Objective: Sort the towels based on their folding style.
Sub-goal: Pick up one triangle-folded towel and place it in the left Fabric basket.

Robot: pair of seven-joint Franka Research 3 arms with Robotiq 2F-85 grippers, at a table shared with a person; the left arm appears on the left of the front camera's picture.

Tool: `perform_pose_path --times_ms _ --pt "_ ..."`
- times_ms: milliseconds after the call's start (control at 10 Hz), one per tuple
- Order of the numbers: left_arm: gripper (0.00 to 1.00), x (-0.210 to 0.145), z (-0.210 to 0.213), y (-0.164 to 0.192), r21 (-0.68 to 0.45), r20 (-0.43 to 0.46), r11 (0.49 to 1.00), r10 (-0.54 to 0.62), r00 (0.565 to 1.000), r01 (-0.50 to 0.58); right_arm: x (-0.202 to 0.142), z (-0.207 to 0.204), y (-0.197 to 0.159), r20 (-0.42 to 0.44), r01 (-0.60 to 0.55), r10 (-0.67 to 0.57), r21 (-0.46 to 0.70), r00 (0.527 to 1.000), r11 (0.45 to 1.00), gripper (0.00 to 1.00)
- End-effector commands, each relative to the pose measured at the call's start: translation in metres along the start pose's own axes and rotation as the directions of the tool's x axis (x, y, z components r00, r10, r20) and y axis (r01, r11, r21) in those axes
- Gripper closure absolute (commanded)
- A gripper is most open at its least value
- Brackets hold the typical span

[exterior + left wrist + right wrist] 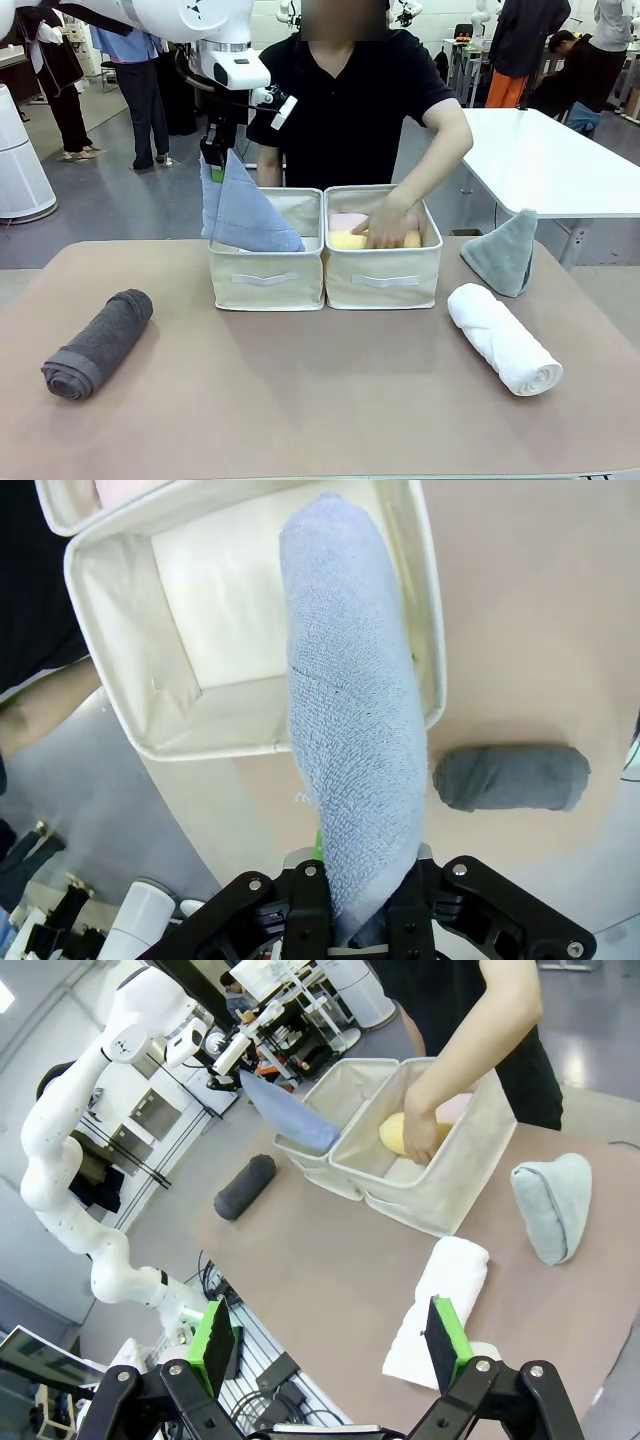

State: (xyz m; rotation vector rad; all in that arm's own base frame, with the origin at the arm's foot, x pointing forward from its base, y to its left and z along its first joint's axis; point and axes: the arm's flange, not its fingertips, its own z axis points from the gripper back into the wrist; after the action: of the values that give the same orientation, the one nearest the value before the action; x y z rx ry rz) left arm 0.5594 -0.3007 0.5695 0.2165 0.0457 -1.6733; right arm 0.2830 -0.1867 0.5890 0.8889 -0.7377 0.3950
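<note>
My left jaws were clamped shut on the narrow end of the light blue cone-folded towel [245, 215], holding it up at the back left of the bench [320, 410]. The towel hung tilted, with its wide end dipping over the rim of the left beige fabric bin [265, 282]. In my left wrist view it ran out from between my fingers and across that bin's wall, above the pale bottom. I could not tell whether it touched the bottom.

The right beige fabric bin [383, 282] stood touching the left one. The person's hand [385, 225] was inside it, resting on the yellow rolled towel [342, 241], and the pink rolled towel [345, 220] lay just behind the yellow one.

On the bench, the dark grey rolled towel [98, 345] lay well to the left of the bins, nearer my side. The grey-green cone-folded towel [503, 252] stood upright just right of the right bin. The white rolled towel [503, 338] lay near it, on my side and angled.

My right jaws were open and gripped nothing, their green pads [212, 1345] standing wide apart above the bench edge. In that wrist view the white rolled towel lay just beyond them.
</note>
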Motion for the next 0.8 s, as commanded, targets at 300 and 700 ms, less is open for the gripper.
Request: perform_pose_path --times_ms 300,700 --pt "0.82 0.018 -0.009 0.019 -0.032 -0.002 0.999 0.031 1.0 -0.031 -0.001 0.0 0.0 -0.002 0.002 -0.002 0.007 1.0 1.0 0.0" --pt "0.82 0.045 -0.003 0.021 -0.021 -0.016 0.999 0.03 0.999 -0.03 -0.001 0.0 0.0 -0.002 0.002 -0.002 0.007 1.0 1.0 0.0"
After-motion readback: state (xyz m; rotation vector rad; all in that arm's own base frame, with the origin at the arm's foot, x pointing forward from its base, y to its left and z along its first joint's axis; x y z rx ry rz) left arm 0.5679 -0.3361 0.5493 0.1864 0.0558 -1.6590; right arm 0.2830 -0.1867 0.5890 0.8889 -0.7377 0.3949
